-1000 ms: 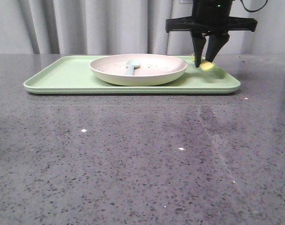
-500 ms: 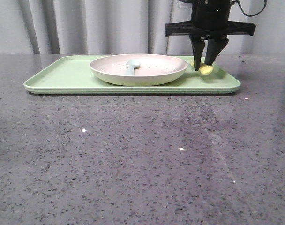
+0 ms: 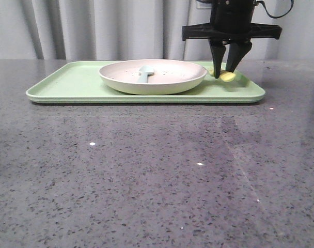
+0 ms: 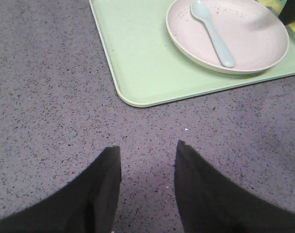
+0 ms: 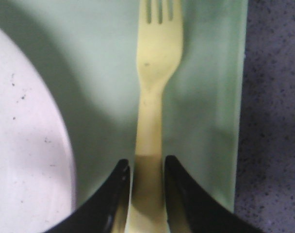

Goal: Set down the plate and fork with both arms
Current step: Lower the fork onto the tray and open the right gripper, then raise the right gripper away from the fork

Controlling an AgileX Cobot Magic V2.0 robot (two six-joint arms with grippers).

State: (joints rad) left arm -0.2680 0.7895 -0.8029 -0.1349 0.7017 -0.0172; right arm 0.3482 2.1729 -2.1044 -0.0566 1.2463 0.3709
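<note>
Right gripper (image 5: 145,170) down over the tray (image 3: 69,82) at the worktop's far edge, fingers touching both sides of the fork (image 5: 157,53) handle, beside the plate (image 3: 167,82). Left gripper (image 4: 147,155) parted, empty, above bare counter.

— Where's the right gripper (image 3: 225,70)?
— Upper right of the front view, pointing straight down from its black wrist, fingers narrowed and flanking the fork (image 5: 155,97) handle on both sides.
— And the left gripper (image 4: 147,160)?
— At the bottom of its wrist view, dark fingers parted with a clear gap, gripping nothing.
</note>
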